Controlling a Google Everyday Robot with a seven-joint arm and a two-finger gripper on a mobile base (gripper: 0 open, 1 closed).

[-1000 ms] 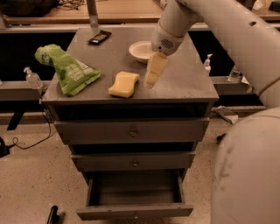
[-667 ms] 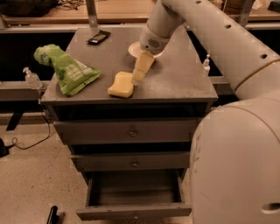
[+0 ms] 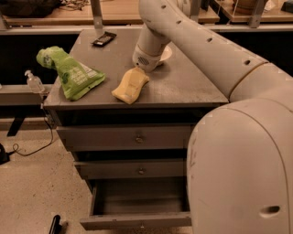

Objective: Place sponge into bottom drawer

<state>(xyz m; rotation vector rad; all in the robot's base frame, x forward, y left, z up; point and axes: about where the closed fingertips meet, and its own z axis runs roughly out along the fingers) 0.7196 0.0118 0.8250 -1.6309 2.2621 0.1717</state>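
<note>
Now pincer (image 3: 137, 76) has dropped onto sponge's (image 3: 126, 91) 1 o'clock end on counter (image 3: 192, 87), grip state can't tell; bottom drawer (image 3: 137, 221) open at 6 o'clock, grasp likely next.

The floor (image 3: 32, 192) is pale and speckled, with a black cable (image 3: 34, 147) lying on it. A grey surface (image 3: 192, 87) stands in the middle, and the gripper (image 3: 133, 84) sits low over it. A wooden bench (image 3: 119, 10) runs behind. A small pump bottle (image 3: 33, 82) stands at the left. The light is warm and dim.
</note>
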